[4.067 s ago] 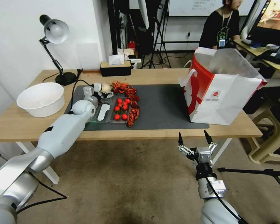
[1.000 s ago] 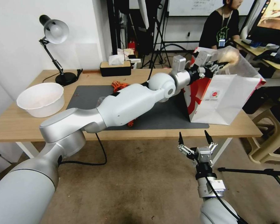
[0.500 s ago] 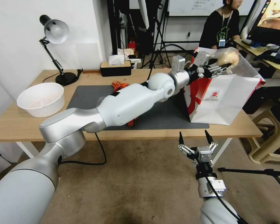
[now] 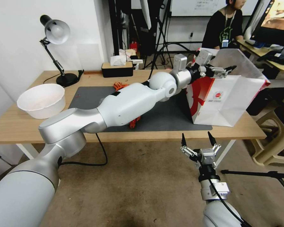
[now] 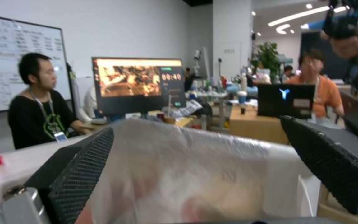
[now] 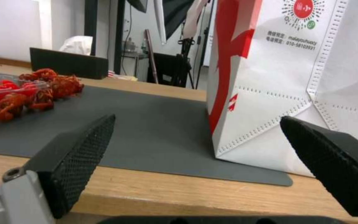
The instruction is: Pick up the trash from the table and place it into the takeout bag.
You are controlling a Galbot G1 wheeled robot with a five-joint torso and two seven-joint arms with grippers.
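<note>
Upper right of the head frame, the left end effector (image 4: 222,70) is hanging over the bag (image 4: 225,97), fingers apart and empty. Drop looks done; more trash (image 4: 134,121) is waiting centre-left.

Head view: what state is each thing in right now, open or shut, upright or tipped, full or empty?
Left gripper: jaws open, empty, above the bag's mouth.
Right gripper: jaws open, empty, low in front of the long light-wood table.
Large white paper takeout bag with red side panel: upright, top open.
Round white plastic bowl: upright, looks empty.
Black desk lamp: standing; lit or not, cannot tell.
</note>
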